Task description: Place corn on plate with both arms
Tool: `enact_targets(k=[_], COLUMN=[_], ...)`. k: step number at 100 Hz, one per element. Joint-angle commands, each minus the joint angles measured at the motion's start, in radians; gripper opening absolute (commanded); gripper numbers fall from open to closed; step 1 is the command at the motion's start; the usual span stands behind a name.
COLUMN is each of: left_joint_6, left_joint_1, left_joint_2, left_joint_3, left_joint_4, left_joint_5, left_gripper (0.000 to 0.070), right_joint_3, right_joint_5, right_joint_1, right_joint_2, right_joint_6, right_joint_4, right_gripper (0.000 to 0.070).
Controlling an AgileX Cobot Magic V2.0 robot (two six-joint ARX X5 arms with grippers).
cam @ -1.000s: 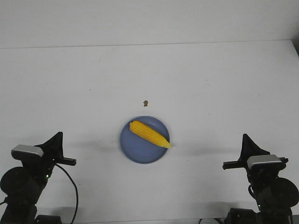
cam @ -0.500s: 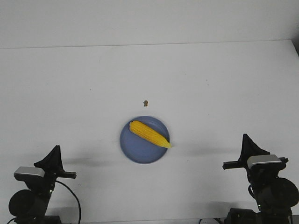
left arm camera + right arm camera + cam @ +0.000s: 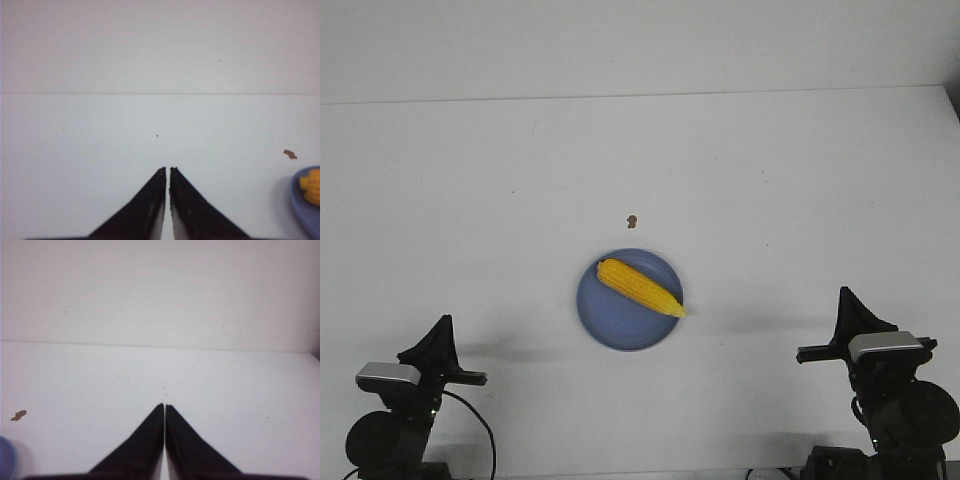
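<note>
The yellow corn (image 3: 640, 287) lies diagonally on the periwinkle-blue plate (image 3: 605, 315) in the middle of the white table, its pointed end reaching the plate's right rim. Both grippers are far from it and hold nothing. My left gripper (image 3: 442, 325) sits at the front left corner, shut. My right gripper (image 3: 844, 294) sits at the front right, shut. In the left wrist view the left gripper (image 3: 167, 169) has its jaws nearly touching, with the plate (image 3: 302, 200) and a bit of corn (image 3: 312, 185) at the edge. In the right wrist view the right gripper (image 3: 164, 405) is closed.
A small brown speck (image 3: 632, 220) lies on the table just beyond the plate, also seen as a brown speck (image 3: 290, 154) in the left wrist view and a brown speck (image 3: 18, 415) in the right wrist view. The table's far edge (image 3: 640, 95) meets a pale wall.
The left arm has drawn back and down toward the front left corner. The right arm, corn and plate have not moved.
</note>
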Motion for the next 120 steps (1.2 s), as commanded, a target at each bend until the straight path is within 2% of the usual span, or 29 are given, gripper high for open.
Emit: enact_targets(k=[1,23,49,79,120], left_joint_6=[0.012,-0.001,-0.004,-0.007,-0.010], left_joint_1=[0.002,0.002,0.002,0.001,0.001], left_joint_2=[-0.002,-0.002,-0.002,-0.002,-0.002], left_joint_3=[-0.012,-0.064,-0.098,-0.172,-0.172], left_joint_4=[0.038,0.158,0.163,0.253,0.262], left_joint_5=[-0.003,-0.002,-0.002,-0.001,0.002], left_gripper=[0.0012,0.0012,0.0012,0.0012,0.0012], right_joint_3=[0.003,0.003,0.003,0.003,0.003], right_joint_5=[0.001,0.001,0.000,0.000,0.000], right_joint_1=[0.000,0.000,0.000,0.000,0.000], right_joint_2=[0.004,0.004,0.004,0.004,0.004], right_joint_6=[0.009,0.009,0.009,0.009,0.009], right_joint_4=[0.015,0.015,0.015,0.015,0.015], right_gripper=[0.0007,0.0007,0.0007,0.0007,0.0007])
